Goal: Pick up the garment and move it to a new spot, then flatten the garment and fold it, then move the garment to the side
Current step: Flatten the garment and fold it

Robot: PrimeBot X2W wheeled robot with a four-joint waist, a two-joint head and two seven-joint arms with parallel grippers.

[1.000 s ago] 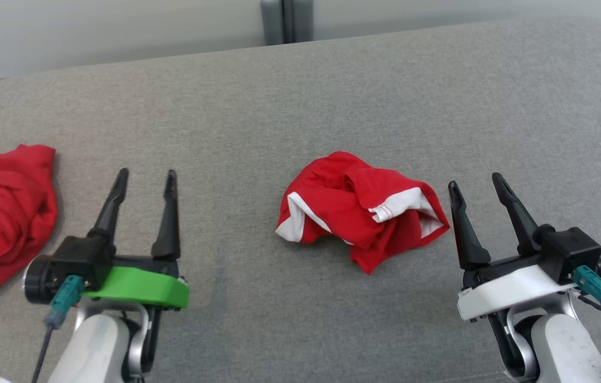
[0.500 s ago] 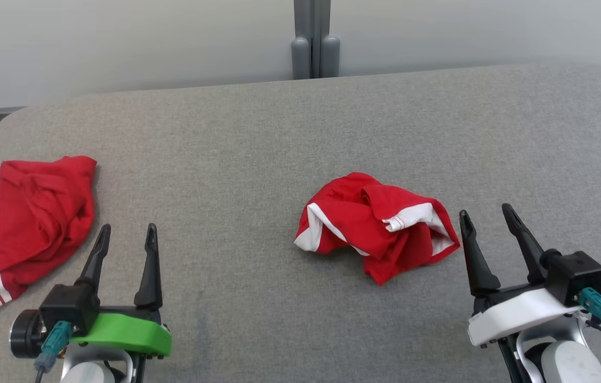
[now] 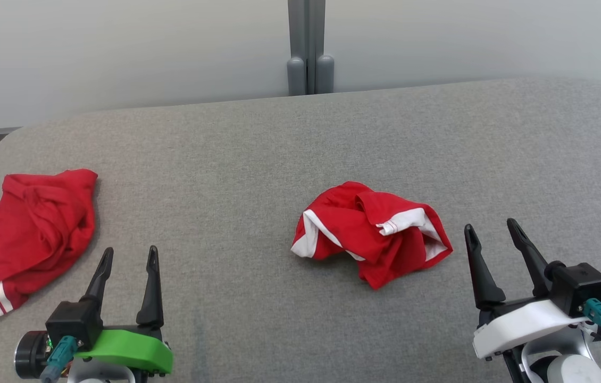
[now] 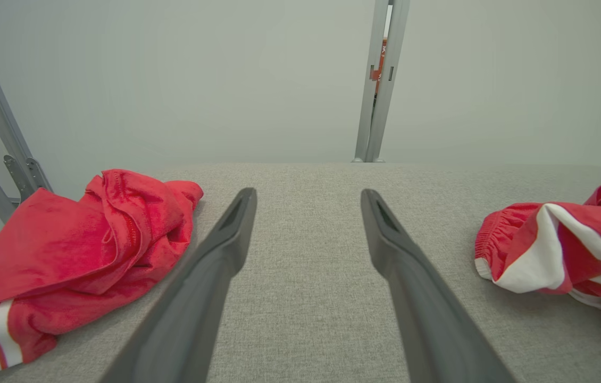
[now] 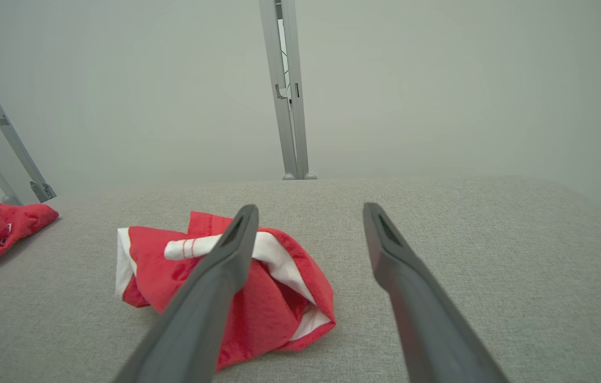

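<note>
Grey fabric tabletop holds a crumpled red-and-white garment; left gripper and right gripper gape wide, clear of it.

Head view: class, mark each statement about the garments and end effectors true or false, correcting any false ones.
1. The crumpled garment lies nearer the right end effector than the left end effector. True.
2. The right end effector grips the crumpled garment. False: it is open, holding nothing.
3. A second garment lies at the left of the grey surface. True.
4. The crumpled garment is folded flat. False: it sits bunched in a heap.
</note>
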